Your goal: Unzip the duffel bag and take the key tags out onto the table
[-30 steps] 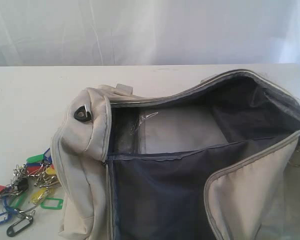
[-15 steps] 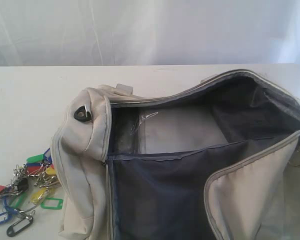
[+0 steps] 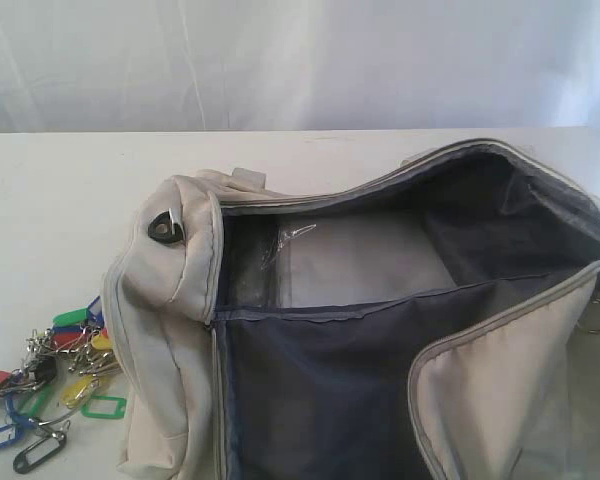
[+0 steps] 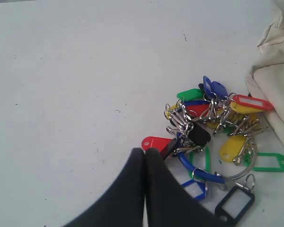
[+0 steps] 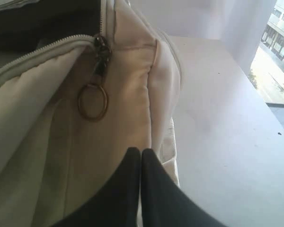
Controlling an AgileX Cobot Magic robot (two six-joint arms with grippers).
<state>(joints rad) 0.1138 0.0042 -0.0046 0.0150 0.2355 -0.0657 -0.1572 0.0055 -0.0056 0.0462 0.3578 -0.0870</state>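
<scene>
Nothing has shifted over the last second: bag, tags and both arms sit just as they did in the earlier exterior frames.

The duffel bag (image 3: 170, 300) lies on the desk (image 3: 60, 200) with its main zipper run fully open. The mouth gapes wide onto the dark lining and a pale floor panel, and I see no tags left inside. The key tags (image 3: 50, 385) lie in a loose heap on the desk, just beside the bag's left end and touching or nearly touching its fabric.

My left claw (image 4: 144, 152) is pinched shut with nothing in it, its tips close to the red tag at the edge of the heap. My right claw (image 5: 141, 151) is also closed and empty, hanging by the bag's other end, near the zipper's ring pull (image 5: 92, 101) but not touching it.

I judge both steps done: the bag is unzipped and the bunch is out. What remains is only to back the arms away cleanly, lifting the left one straight up so it does not drag the rings, and keeping the right one clear of the pull.
</scene>
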